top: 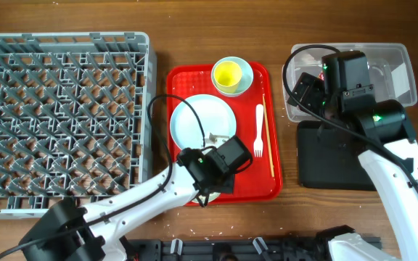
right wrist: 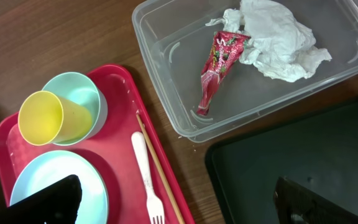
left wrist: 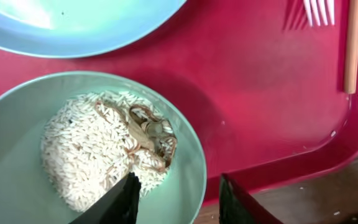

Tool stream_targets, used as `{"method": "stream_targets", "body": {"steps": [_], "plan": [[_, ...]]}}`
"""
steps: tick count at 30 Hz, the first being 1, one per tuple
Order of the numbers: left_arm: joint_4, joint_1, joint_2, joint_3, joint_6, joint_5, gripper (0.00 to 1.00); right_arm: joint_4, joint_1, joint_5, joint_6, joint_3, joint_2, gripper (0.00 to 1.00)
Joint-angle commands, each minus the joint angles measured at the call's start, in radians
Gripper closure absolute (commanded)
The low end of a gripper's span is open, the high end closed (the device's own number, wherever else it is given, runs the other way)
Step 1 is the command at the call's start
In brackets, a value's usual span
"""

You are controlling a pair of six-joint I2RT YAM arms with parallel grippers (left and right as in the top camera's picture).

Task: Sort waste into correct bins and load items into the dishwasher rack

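A pale green bowl holding rice-like scraps sits on the red tray at its near edge. My left gripper straddles the bowl's rim, one finger inside over the rice and one outside, with gaps showing on both sides. The blue plate, white fork, chopsticks and yellow cup, standing in a second bowl, also rest on the tray. The red wrapper and tissue lie in the clear tub. My right gripper hangs wide open, holding nothing.
The grey dishwasher rack fills the table's left side and holds nothing. The black tray lies in front of the clear tub on the right. A strip of bare wood separates the red tray from the bins.
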Motion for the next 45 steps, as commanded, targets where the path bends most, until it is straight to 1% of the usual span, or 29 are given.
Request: {"method": "stream_targets", "body": {"steps": [1,4,7,9,12,14,17,21,24,25,30,33,35,38,41,45], "plan": [[0.059,-0.043,0.008,-0.050,-0.031,-0.033,0.59,-0.001,0.000,0.017,0.004,0.013,0.002,0.00],[0.063,-0.076,0.027,-0.050,-0.028,-0.071,0.58,0.000,0.000,0.017,0.004,0.013,0.002,0.00],[0.062,-0.077,0.073,-0.050,-0.028,-0.089,0.59,-0.001,0.000,0.017,0.004,0.013,0.002,0.00],[0.057,-0.085,0.101,-0.050,-0.028,-0.085,0.71,0.000,0.000,0.017,0.004,0.013,0.002,0.00],[0.089,-0.098,0.102,-0.050,-0.027,-0.085,0.72,0.000,0.000,0.017,0.004,0.014,0.002,0.00],[0.091,-0.098,0.102,-0.050,-0.027,-0.085,0.80,0.000,0.000,0.017,0.004,0.013,0.002,0.00],[0.092,-0.098,0.103,-0.050,-0.027,-0.085,0.81,-0.001,0.000,0.017,0.005,0.013,0.002,0.00],[0.103,-0.098,0.111,-0.050,-0.028,-0.086,0.88,-0.001,0.000,0.017,0.005,0.013,0.002,0.00],[0.104,-0.098,0.125,-0.050,-0.028,-0.085,0.90,-0.001,0.000,0.017,0.004,0.013,0.002,0.00],[0.103,-0.098,0.130,-0.050,-0.028,-0.085,0.96,0.000,0.000,0.017,0.005,0.013,0.002,0.00],[0.103,-0.098,0.136,-0.048,-0.019,-0.085,0.96,-0.001,0.000,0.017,0.005,0.013,0.002,0.00],[0.073,-0.097,0.111,-0.008,0.063,-0.089,0.96,0.000,0.000,0.017,0.004,0.013,0.002,0.00],[0.045,-0.097,0.092,0.037,0.074,-0.096,0.96,0.000,0.000,0.017,0.005,0.013,0.002,0.00],[0.023,-0.097,0.077,0.096,0.161,-0.097,0.96,-0.001,0.000,0.017,0.004,0.013,0.002,0.00],[0.023,-0.097,0.076,0.100,0.164,-0.097,0.96,0.000,0.000,0.017,0.004,0.013,0.002,0.00],[0.023,-0.097,0.076,0.100,0.164,-0.166,0.96,0.000,0.000,0.017,0.004,0.013,0.002,0.00]]}}
